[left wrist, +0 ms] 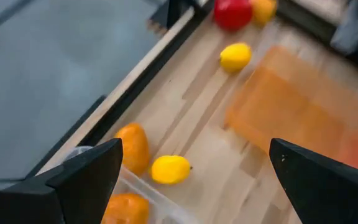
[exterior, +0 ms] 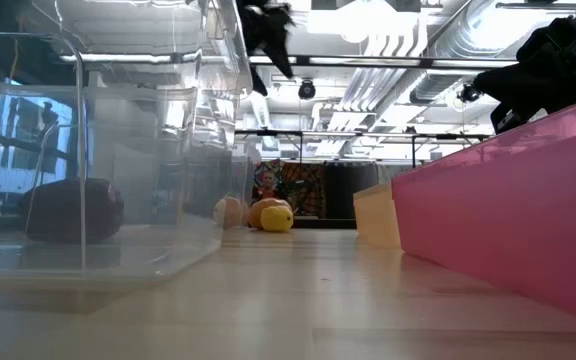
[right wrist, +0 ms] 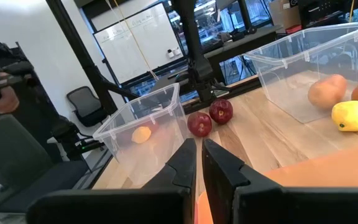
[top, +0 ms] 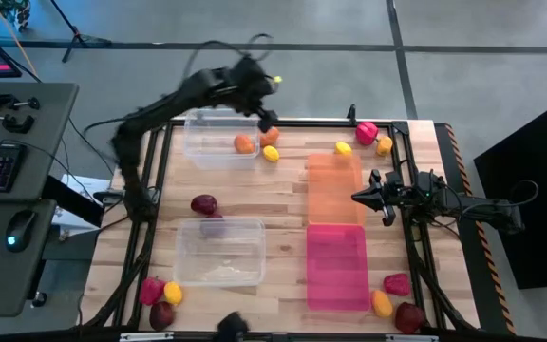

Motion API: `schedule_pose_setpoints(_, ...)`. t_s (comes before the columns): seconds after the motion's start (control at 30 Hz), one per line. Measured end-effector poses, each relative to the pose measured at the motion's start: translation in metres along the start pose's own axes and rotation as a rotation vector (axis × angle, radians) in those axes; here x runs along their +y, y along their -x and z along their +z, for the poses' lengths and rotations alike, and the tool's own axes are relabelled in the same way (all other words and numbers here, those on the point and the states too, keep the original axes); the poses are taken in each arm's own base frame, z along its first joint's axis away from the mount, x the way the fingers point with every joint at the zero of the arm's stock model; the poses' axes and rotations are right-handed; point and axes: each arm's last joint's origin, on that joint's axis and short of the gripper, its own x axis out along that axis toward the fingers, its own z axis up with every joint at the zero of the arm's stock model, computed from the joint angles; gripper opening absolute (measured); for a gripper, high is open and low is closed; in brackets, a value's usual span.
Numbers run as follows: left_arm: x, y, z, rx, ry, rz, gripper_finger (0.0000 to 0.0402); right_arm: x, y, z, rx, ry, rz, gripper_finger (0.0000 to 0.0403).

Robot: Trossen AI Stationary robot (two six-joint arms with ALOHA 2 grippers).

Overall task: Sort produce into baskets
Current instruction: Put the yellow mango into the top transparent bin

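The surface [top: 283, 204] carries four bins. The orange bin [top: 335, 188] and pink bin [top: 337, 266] lie end to end, long axes running far to near. One clear bin [top: 220, 139] holds an orange piece [top: 244, 143]. The left gripper [top: 266, 122], released, hangs above that bin's corner. The right gripper [top: 361, 197], clenched and empty, is beside the orange bin.

The high view is looking down at a slant on the whole table [top: 283, 204]. The low view is sitting at tabletop level, facing the room. Both wrist views are looking out past their own fingers (sharing the yellow lemon [left wrist: 170, 169] beside the far clear bin [right wrist: 316, 46]).
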Motion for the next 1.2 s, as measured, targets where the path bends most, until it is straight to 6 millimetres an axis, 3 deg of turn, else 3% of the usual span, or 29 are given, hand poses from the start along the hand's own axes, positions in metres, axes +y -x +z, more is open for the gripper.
schedule_pose_setpoints(0.2,-0.013,-0.064,0.027,0.065,-0.185,0.04,0.039,0.0,0.0,0.0,0.0,0.0,0.0,0.0017)
schedule_pose_setpoints(0.33,-0.015,-0.097,0.023,0.068,-0.302,0.125,0.039,0.0,0.0,0.0,0.0,0.0,0.0,0.0017)
schedule_pose_setpoints(0.53,-0.006,-0.13,0.011,0.177,-0.33,0.223,0.039,0.0,0.0,0.0,0.0,0.0,0.0,0.0017)
schedule_pose_setpoints(0.83,0.005,-0.166,-0.005,0.311,-0.444,0.212,0.039,0.0,0.0,0.0,0.0,0.0,0.0,0.0017)
schedule_pose_setpoints(1.2,0.011,-0.181,-0.016,0.414,-0.61,0.145,0.039,0.0,0.0,0.0,-0.001,0.0,0.0,0.0017)
